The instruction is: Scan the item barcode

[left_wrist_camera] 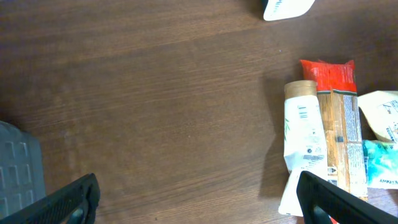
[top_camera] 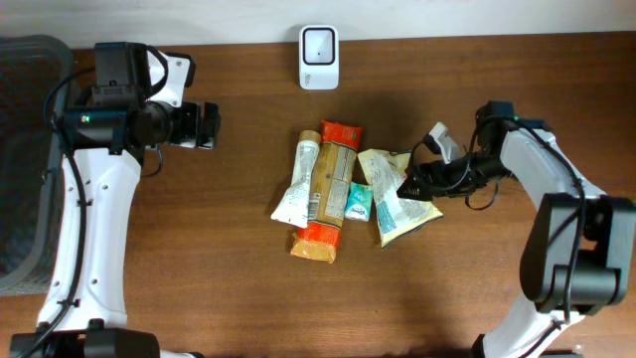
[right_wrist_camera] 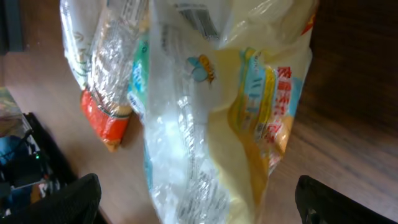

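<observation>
Several items lie together mid-table: a white tube (top_camera: 298, 181), a long orange and brown packet (top_camera: 329, 191), a small teal sachet (top_camera: 359, 202) and a yellow and clear bag (top_camera: 396, 206). A white barcode scanner (top_camera: 318, 57) stands at the far edge. My right gripper (top_camera: 418, 183) hovers at the bag's right side, open; in the right wrist view the bag (right_wrist_camera: 249, 112) lies between its wide-apart fingers (right_wrist_camera: 343, 200), with gaps either side. My left gripper (top_camera: 207, 124) is open over bare wood, well left of the pile; its wrist view shows the tube (left_wrist_camera: 303, 140) and packet (left_wrist_camera: 339, 118).
A grey mesh basket (top_camera: 25, 149) stands at the table's left edge. The scanner's corner (left_wrist_camera: 286, 7) shows at the top of the left wrist view. Cables loop beside the right wrist (top_camera: 482, 194).
</observation>
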Tool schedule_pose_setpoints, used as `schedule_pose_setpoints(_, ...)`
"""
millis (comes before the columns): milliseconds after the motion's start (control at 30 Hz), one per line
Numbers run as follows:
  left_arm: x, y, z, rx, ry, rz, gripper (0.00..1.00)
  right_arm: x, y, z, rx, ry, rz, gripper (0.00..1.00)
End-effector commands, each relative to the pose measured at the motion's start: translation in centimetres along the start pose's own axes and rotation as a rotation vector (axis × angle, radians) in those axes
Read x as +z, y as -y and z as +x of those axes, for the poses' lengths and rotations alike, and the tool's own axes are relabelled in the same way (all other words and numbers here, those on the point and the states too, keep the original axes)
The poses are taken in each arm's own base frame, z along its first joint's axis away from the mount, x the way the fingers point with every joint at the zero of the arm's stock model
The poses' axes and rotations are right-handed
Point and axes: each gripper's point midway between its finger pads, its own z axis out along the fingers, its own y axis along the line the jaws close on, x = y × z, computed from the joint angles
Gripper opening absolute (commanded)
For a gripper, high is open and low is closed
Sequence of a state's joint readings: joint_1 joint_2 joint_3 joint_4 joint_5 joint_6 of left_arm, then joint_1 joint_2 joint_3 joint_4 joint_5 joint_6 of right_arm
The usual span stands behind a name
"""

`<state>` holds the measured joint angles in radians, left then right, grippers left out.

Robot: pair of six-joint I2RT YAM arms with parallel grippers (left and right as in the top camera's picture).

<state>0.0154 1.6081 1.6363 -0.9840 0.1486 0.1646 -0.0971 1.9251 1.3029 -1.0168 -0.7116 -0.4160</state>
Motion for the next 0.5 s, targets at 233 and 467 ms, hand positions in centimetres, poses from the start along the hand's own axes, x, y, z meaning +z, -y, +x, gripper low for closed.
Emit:
schedule_pose_setpoints(233, -0.6, -0.2, -0.5, 0.012, 0.021, -0.007, 0.99, 3.9, -0.1, -0.2, -0.051, -0.039, 0.053, 0.91)
schedule_pose_setpoints(467, -0.6, -0.2, -0.5, 0.012, 0.021, -0.007, 0.99, 3.9, 0.3, -0.6, 0.055, -0.021, 0.075, 0.4)
